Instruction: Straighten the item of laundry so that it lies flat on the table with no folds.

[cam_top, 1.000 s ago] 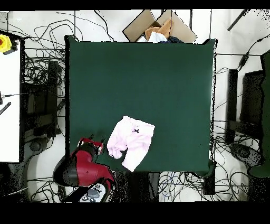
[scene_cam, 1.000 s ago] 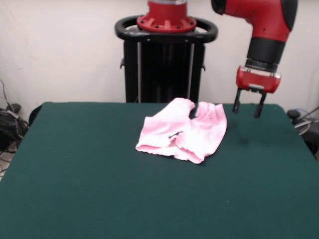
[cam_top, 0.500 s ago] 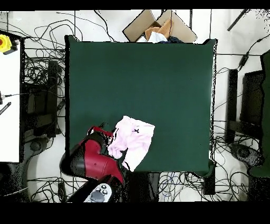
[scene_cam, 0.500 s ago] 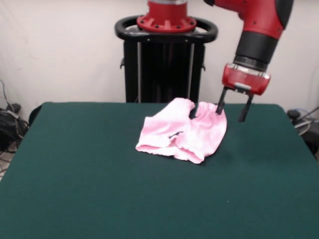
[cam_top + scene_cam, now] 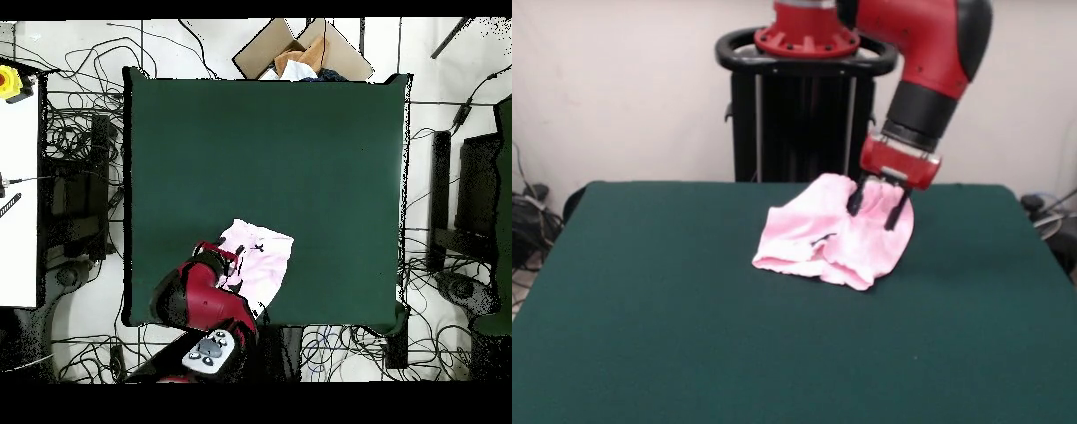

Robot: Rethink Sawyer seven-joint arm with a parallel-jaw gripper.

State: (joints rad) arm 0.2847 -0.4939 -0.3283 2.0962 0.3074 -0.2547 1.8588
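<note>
The desk (image 5: 644,336), a broad dark green surface, carries one garment near its edge on the robot's side, well apart from the three other edges. The arm (image 5: 927,53) reaches down from the pedestal (image 5: 803,106) over that edge. The item of laundry (image 5: 834,234), pale pink pants, lies crumpled, with part of the cloth folded over and the two short legs pointing toward the robot. The pincer (image 5: 874,204) hangs low over the legs, its two dark fingers (image 5: 854,200) parted to a moderate gap with nothing between them. The step in hand appears to be the approach for a grasp; the task itself is hardly begun, since the folds remain. The next move probably calls for a short descent onto a single layer of cloth at a leg or hem, a firm closing, then a pull outward to open the fold. The front view shows the finger gap and the height above the cloth. The overhead view shows the fingertips over the garment, the garment's outline, its tiny dark bow (image 5: 258,247), and a cardboard box (image 5: 300,50) beyond the far edge.
</note>
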